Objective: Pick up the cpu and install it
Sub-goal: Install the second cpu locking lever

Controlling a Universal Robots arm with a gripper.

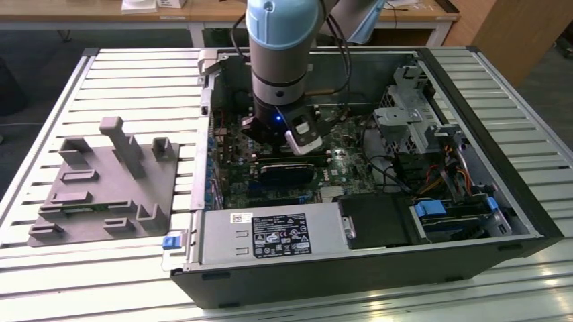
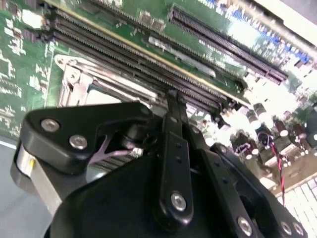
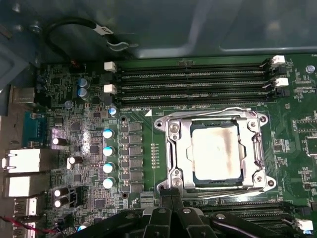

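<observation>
So the small flat square silver-grey cpu (image 3: 217,150) is sitting in the bright metal-framed motherboard socket (image 3: 171,148), just beyond my black claw (image 3: 171,210) in the first wrist view. Claw looks pressed together, holding nothing, hovering low over the green motherboard (image 3: 89,144).

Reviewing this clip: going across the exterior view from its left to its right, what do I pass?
Grey plastic fixture on the slatted table → open computer case's left wall → arm with gripper over the motherboard → drive cage → blue-tabbed drive bay → case's right wall.
</observation>
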